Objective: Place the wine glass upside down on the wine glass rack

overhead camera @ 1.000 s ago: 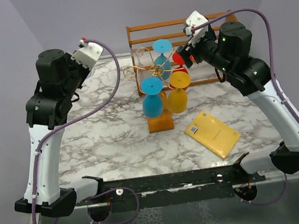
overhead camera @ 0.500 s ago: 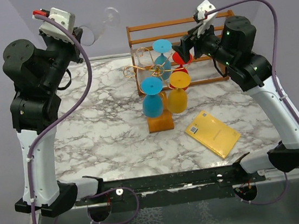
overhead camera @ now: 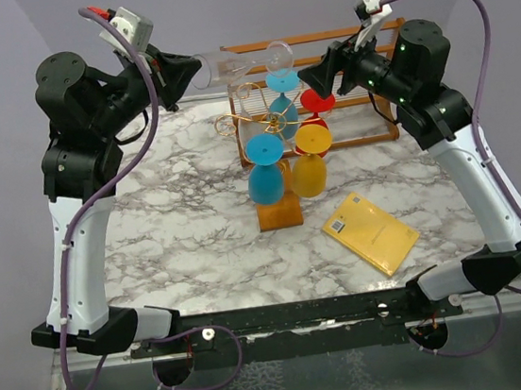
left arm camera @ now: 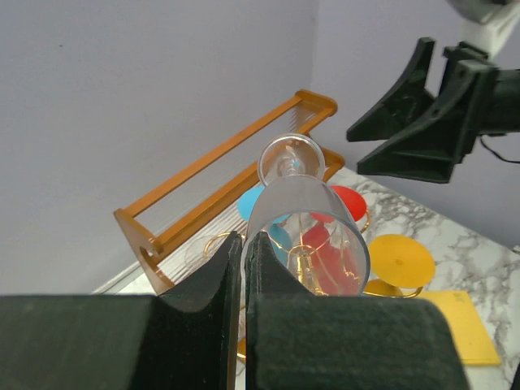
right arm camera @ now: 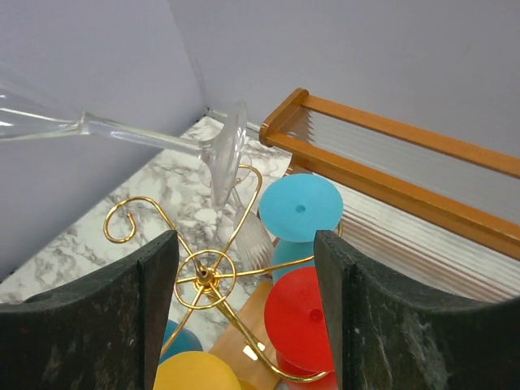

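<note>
My left gripper (overhead camera: 181,74) is shut on the bowl rim of a clear wine glass (overhead camera: 226,65). It holds the glass sideways in the air, foot (overhead camera: 279,55) pointing right, above the rear of the wine glass rack. In the left wrist view the gripper (left arm camera: 245,241) pinches the rim of the glass (left arm camera: 305,223). The rack is gold wire (overhead camera: 253,118) on an orange-brown base (overhead camera: 280,214). Blue, yellow and red glasses hang on it upside down. My right gripper (overhead camera: 322,75) is open and empty, right of the rack top. Its wrist view (right arm camera: 248,313) shows the rack hub (right arm camera: 205,276) and the clear glass's foot (right arm camera: 229,150).
A wooden slatted shelf (overhead camera: 360,38) stands behind the rack against the back wall. A flat yellow packet (overhead camera: 370,232) lies on the marble table (overhead camera: 180,233) at the front right. A clear ribbed glass (right arm camera: 262,237) seems to hang on the rack's far side.
My left arm has swung the clear glass from by the back wall up and to the right, now lying sideways over the rack. My right gripper has lifted slightly and stays open.
</note>
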Robot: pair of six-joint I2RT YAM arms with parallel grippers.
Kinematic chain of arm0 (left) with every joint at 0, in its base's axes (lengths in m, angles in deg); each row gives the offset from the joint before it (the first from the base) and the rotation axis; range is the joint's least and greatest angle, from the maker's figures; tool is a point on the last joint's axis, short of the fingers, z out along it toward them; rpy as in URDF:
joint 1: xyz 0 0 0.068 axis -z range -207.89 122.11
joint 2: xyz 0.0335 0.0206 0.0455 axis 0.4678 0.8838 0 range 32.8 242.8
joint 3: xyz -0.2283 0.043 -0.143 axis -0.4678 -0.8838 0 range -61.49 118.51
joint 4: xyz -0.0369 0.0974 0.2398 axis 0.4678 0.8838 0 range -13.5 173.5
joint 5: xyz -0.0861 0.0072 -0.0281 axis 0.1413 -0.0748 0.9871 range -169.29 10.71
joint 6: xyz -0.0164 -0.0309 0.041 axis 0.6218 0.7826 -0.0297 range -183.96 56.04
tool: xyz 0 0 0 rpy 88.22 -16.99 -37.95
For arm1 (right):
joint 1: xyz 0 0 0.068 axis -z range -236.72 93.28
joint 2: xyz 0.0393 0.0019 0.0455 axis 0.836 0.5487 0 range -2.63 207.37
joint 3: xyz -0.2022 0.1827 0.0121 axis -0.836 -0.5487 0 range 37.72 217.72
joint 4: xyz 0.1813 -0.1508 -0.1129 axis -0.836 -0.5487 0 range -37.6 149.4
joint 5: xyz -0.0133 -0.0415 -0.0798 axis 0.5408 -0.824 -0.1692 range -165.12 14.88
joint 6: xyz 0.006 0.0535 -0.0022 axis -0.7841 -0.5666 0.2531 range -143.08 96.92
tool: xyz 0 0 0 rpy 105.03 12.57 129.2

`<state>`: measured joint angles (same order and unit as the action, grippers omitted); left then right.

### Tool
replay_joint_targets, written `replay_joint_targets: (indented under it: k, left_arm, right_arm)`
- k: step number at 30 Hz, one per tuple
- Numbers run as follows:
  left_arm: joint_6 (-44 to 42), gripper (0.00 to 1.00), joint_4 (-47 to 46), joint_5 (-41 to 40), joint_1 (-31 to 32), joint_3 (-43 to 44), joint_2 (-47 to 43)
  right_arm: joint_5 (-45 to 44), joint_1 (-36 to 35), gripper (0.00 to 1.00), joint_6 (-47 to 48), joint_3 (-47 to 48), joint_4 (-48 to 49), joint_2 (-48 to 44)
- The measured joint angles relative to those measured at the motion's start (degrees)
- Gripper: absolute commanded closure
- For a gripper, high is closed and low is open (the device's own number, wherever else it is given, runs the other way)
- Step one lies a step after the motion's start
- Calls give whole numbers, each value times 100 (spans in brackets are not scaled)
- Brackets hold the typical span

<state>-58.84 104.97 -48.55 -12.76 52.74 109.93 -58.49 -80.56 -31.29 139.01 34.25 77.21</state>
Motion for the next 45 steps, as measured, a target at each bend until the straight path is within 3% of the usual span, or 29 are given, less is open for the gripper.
replay_joint_targets:
  k: [5,16,26,28,45]
  left_arm:
    - [234,100,-146,396,0,-42,0]
    - [470,100,-343,811,0,-170,-7]
    - [501,100,-361,953,0,-275,-9]
    - [492,96,-358,977,0,-299,-9]
    - [81,63,-278,809,-9,-813,-243]
  right_arm:
    - [275,140,43,-404,-46,35,125]
    - [820,236,74,-855,-83,254,160]
    - [984,302,94,-1021,-197,297,162]
    - [981,337,98,-1078,-197,299,162]
    - [723,634,99,-673,-13,175,160]
